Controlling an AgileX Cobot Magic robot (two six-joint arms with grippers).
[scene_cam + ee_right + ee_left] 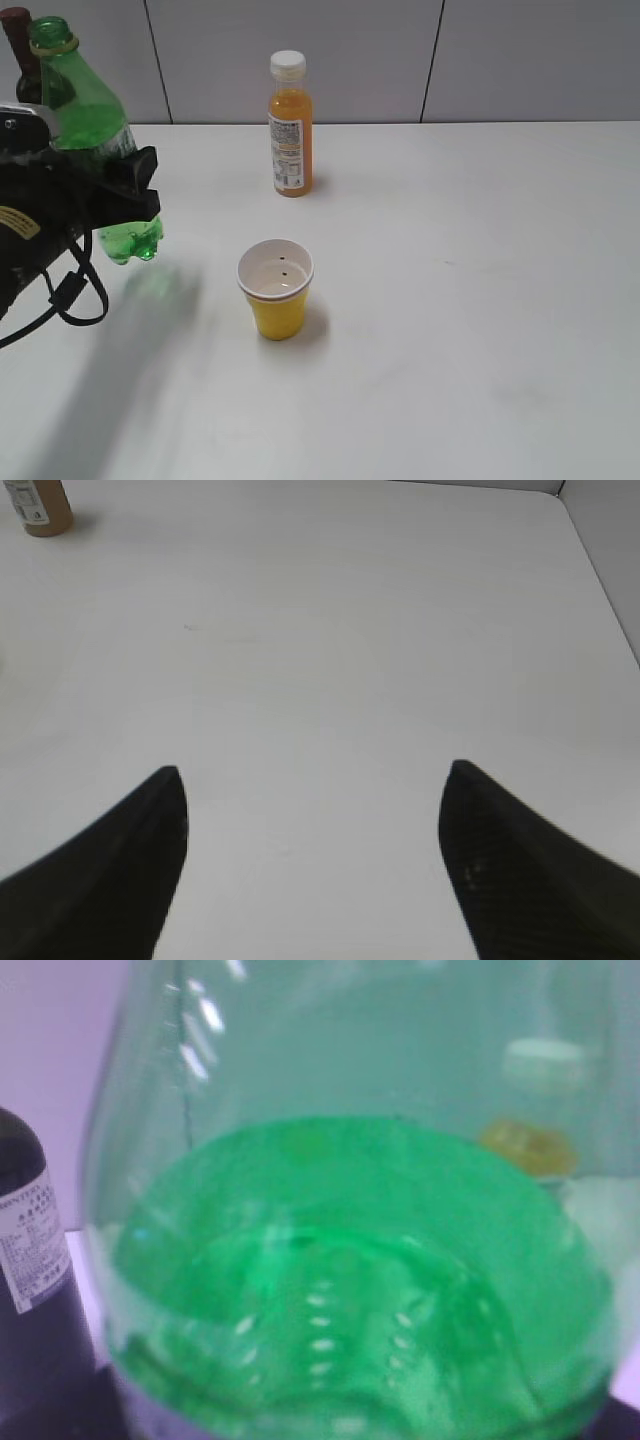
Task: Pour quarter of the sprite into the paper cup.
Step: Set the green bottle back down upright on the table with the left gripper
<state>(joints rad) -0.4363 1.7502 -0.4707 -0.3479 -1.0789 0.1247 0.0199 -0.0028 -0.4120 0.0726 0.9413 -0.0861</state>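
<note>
The sprite (95, 120) is a green translucent bottle without a cap, held tilted above the table at the far left. My left gripper (125, 185) is shut on its middle. In the left wrist view the sprite (350, 1260) fills the frame and hides the jaws. The paper cup (276, 290), yellow outside and white inside, stands upright near the table's middle, to the right of and below the bottle's base. It holds a little clear liquid. My right gripper (310, 780) is open and empty over bare table; it is out of the exterior view.
A small orange juice bottle (290, 125) with a white cap stands behind the cup; its base shows in the right wrist view (35, 505). A dark wine bottle (30, 1290) stands behind the sprite at the far left. The white table (480, 300) spreads to the right.
</note>
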